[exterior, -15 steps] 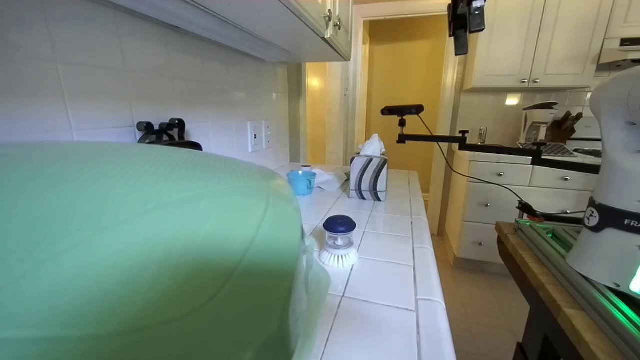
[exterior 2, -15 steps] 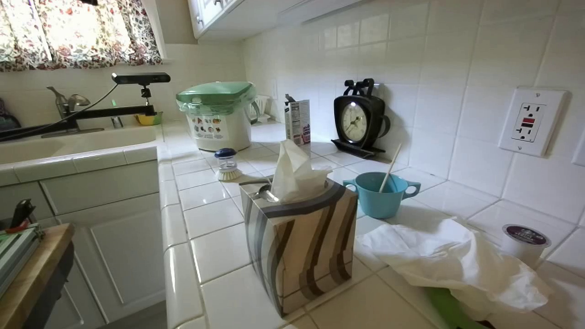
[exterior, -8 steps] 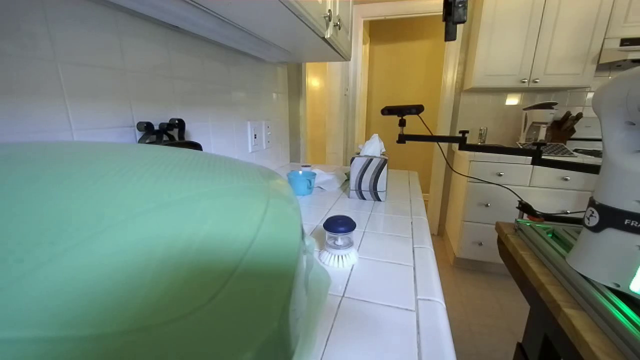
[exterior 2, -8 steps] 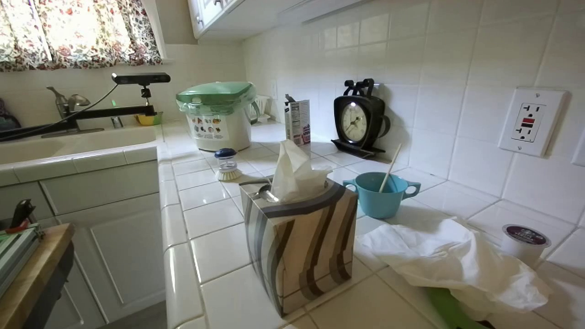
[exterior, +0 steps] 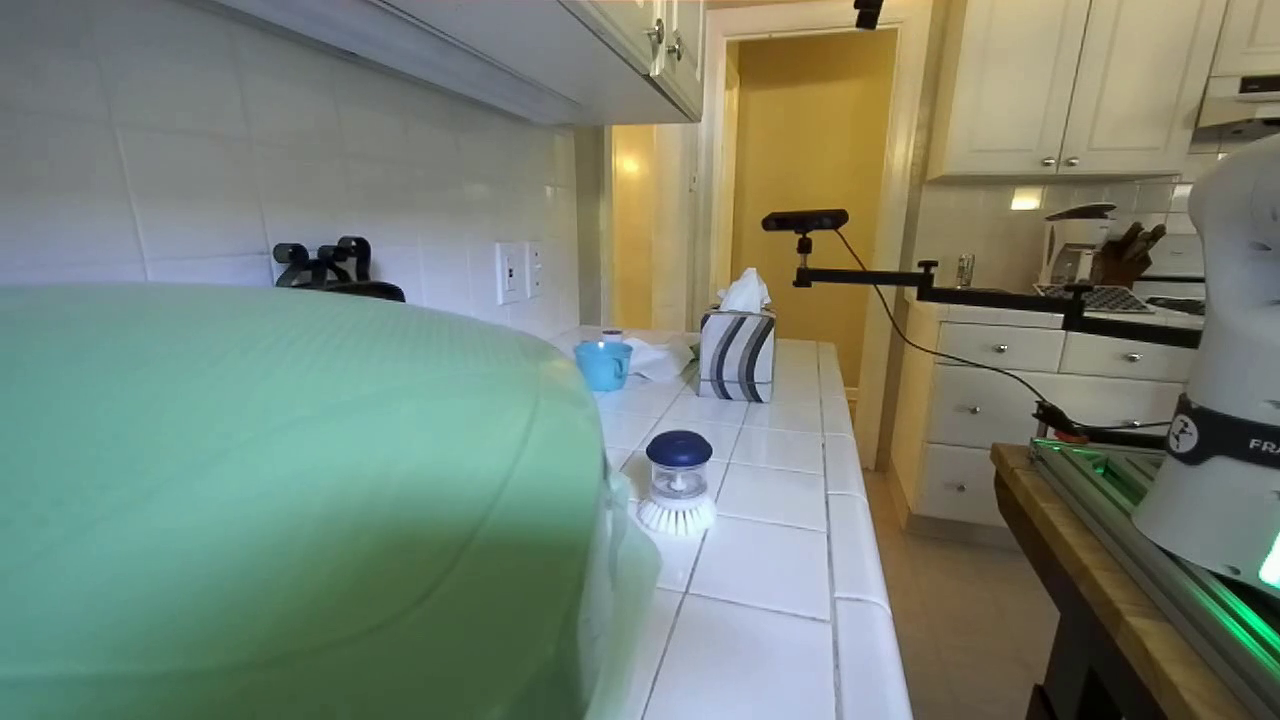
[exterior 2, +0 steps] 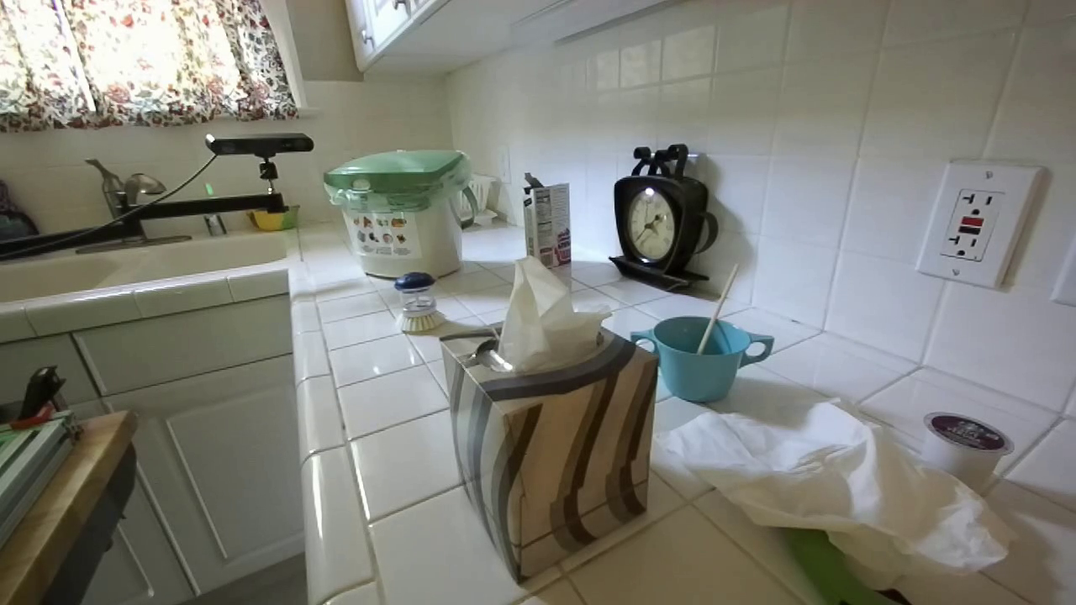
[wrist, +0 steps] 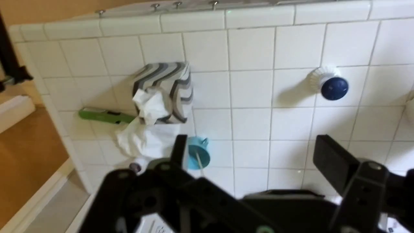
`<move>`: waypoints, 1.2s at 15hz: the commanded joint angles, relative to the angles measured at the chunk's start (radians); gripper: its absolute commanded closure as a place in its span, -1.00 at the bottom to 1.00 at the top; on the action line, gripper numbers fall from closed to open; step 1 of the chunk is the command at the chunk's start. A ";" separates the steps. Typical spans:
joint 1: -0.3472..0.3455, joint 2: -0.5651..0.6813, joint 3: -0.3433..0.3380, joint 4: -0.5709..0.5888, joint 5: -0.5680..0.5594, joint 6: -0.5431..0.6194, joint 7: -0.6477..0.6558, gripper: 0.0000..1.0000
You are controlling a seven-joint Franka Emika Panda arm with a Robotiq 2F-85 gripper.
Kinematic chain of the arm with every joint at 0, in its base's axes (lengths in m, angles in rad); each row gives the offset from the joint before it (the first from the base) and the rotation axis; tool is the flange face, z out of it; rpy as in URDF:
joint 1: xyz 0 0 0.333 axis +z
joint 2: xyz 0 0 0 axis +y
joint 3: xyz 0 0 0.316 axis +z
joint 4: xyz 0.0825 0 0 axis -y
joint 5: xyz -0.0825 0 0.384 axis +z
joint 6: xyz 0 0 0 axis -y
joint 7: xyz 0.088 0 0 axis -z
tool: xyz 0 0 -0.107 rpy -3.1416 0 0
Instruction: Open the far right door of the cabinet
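Cream-white, the far right door [exterior: 689, 68] looks closed at the far end of the overhead cabinet [exterior: 515, 55], high on the left in an exterior view. The gripper [wrist: 254, 149] stands spread wide and holds nothing; its dark tip shows at that view's top edge, right of the door. On the tiled counter [exterior: 770, 640] below, a brush [exterior: 678, 482] stands near, a striped tissue box [exterior: 738, 358] and blue cup [exterior: 602, 366] farther off

In an ext. view I've got the far R door [exterior: 687, 66] at a steep angle: cream-wht panel, sm. knob [exterior: 676, 47], looks shut, end of row on the overhead cab [exterior: 540, 60]; both cropped up top.
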 commanded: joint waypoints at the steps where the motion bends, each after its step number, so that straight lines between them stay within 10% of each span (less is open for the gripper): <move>1: -0.027 -0.005 0.027 -0.011 -0.133 0.124 0.012 -1.00; 18: -0.084 -0.189 0.095 -0.073 -0.339 0.481 0.131 -1.00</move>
